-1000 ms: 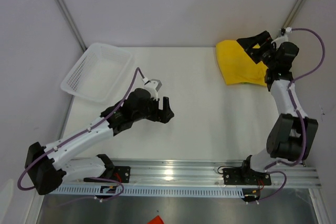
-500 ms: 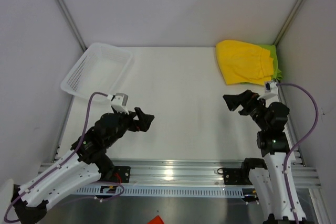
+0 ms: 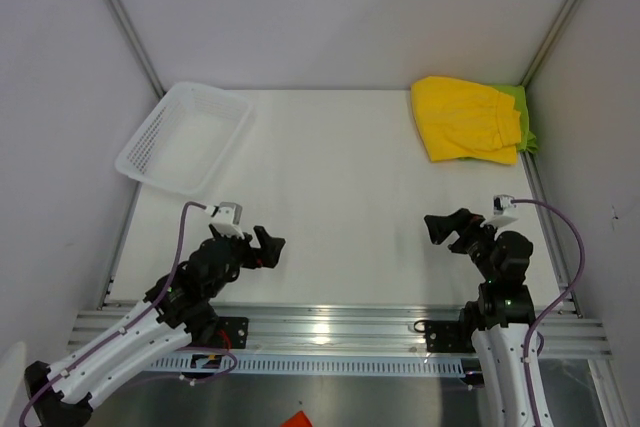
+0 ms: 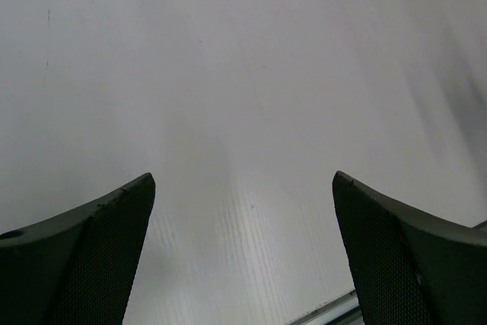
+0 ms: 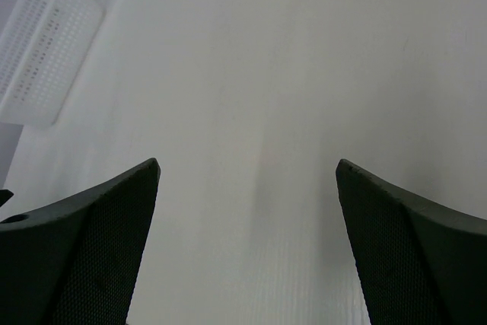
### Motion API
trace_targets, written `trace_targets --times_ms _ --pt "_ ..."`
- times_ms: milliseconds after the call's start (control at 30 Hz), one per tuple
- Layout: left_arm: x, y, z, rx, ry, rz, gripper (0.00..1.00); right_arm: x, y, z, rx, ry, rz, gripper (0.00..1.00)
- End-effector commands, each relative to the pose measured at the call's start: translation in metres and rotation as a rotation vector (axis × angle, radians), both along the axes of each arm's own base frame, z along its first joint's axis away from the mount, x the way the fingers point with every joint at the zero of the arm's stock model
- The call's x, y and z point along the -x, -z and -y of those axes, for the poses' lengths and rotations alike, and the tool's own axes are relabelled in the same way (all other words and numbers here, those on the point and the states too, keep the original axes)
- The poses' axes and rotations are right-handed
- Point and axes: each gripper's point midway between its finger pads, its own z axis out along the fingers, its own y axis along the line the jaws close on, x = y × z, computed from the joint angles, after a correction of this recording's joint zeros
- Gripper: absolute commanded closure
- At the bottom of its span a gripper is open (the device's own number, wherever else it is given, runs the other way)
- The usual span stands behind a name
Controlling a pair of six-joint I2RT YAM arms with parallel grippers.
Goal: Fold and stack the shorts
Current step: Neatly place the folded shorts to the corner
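Two arms that a second ago reached out over the white table [image 3: 350, 187] have both drawn back to its near edge. The right gripper [image 3: 446, 230] then hovered above the pile in the far right corner, and it now hangs low in front of its own base, well apart from the cloth. The left gripper [image 3: 270, 249] has pulled in from mid-table toward its base. Each wrist view shows both dark fingers spread wide with only bare tabletop between them, so neither gripper holds anything. The pile lies where it was when the right gripper hovered above it. The bright yellow fabric shorts [image 3: 465, 132] lie folded into a compact, roughly square bundle on top of the lime green fabric shorts [image 3: 524, 117]. Only a narrow green strip shows, along the right edge of the bundle. The yellow cloth has soft creases and a gathered edge on its right side, but no loose legs trail out. The white mesh plastic basket [image 3: 140, 142] stands at the far left, well apart from the pile. With one pair stacked on the other and both arms withdrawn, the fold-and-stack job looks finished.
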Motion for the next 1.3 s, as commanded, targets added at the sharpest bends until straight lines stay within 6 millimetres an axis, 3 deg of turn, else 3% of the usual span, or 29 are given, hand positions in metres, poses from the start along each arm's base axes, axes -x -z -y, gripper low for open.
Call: trace_targets --times_ms 0,1267 --pt "-0.0048 -0.0135 0.0027 0.046 -0.004 0.054 0.01 -0.0061 0.0013 0.0066 0.009 0.043 0.008 0.01" --pt "-0.0051 -0.0126 -0.0014 0.053 -0.026 0.058 0.01 -0.0073 0.0097 0.0041 -0.004 0.031 -0.016 0.0"
